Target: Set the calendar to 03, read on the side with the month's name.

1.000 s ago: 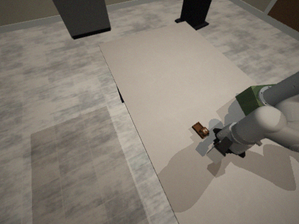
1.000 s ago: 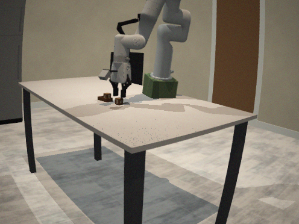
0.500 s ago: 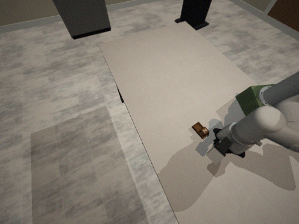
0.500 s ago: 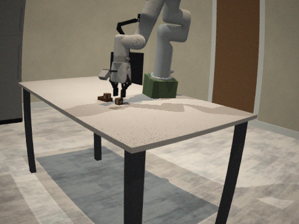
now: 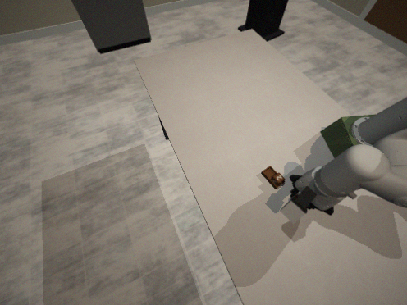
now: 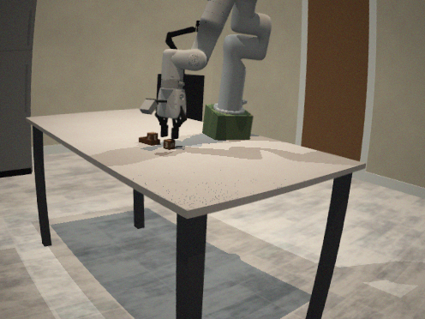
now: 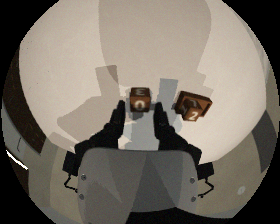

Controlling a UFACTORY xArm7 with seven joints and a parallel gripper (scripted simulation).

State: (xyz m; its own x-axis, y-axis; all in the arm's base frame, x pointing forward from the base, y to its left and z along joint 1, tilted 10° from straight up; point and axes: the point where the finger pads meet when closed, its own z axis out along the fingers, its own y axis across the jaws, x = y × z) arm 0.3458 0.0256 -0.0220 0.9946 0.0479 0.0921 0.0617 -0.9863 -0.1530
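A loose brown cube (image 6: 169, 144) (image 7: 140, 100) rests on the table. In the wrist view one face shows an upright 0 and another a mark like a sideways 3. The brown tray (image 5: 268, 174) (image 6: 147, 141) (image 7: 208, 104) is on the table, right of the loose cube in the wrist view. A second cube (image 5: 279, 179) (image 6: 152, 135) (image 7: 192, 114) showing a tilted 2 is at one end of the tray; whether it sits flat is unclear. My gripper (image 6: 170, 136) (image 7: 139, 108) is partly open and empty, pointing down just above the loose cube. The arm hides that cube in the top view.
The tray and its cube stand close beside the right finger in the wrist view. The green base block (image 5: 338, 136) (image 6: 227, 125) of the arm stands on the table behind the gripper. The table's long edge (image 5: 193, 196) is on the tray's far side from the arm.
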